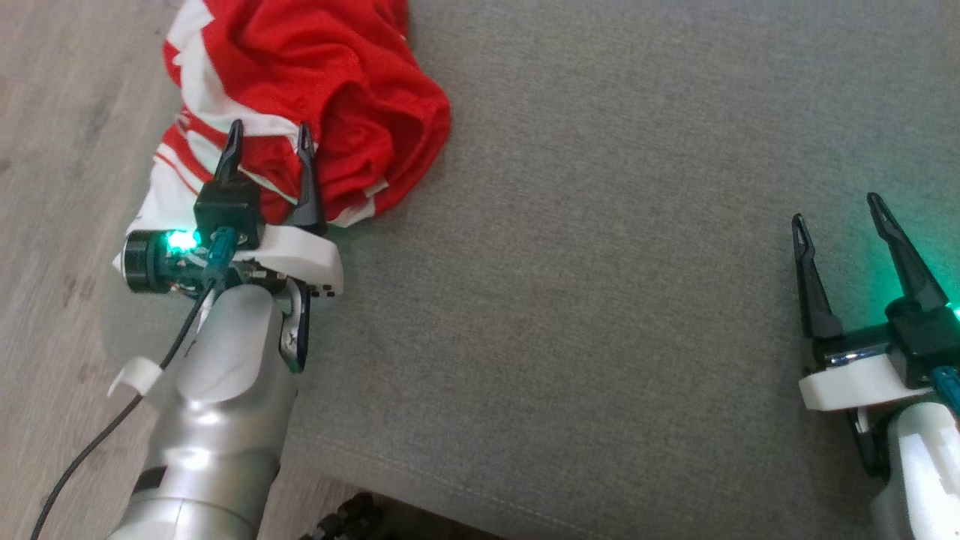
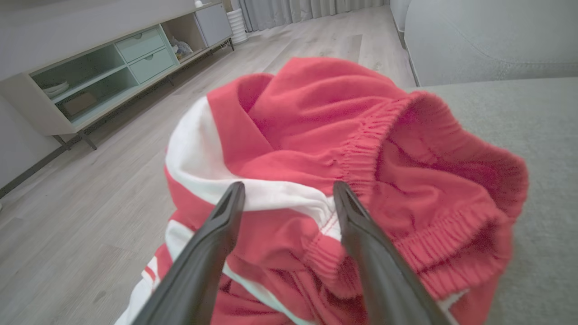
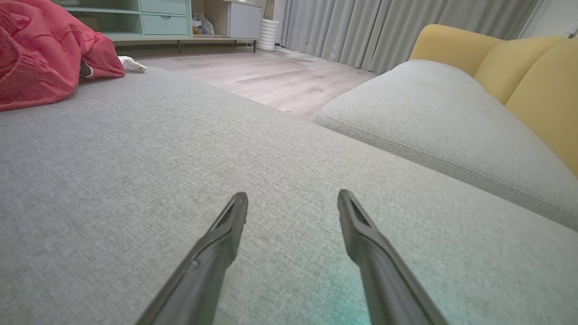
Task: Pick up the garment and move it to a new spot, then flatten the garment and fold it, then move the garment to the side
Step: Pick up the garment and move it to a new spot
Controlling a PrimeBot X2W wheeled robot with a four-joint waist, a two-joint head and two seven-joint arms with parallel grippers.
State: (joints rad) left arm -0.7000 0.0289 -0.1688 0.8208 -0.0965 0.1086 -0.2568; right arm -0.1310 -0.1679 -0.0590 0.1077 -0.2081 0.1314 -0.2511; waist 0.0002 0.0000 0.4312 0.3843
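Left gripper (image 1: 268,127), my fingers spread and empty, hovers at the crumpled red-and-white garment (image 1: 315,75) bunched on the cushion's (image 1: 600,285) far left edge: pickup step in hand, and I judge the next move needs lowering and closing on a fold.

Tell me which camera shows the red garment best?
Left wrist view: the red garment is close, waistband clear. Head view shows it crumpled from above; right wrist view, just a far corner.
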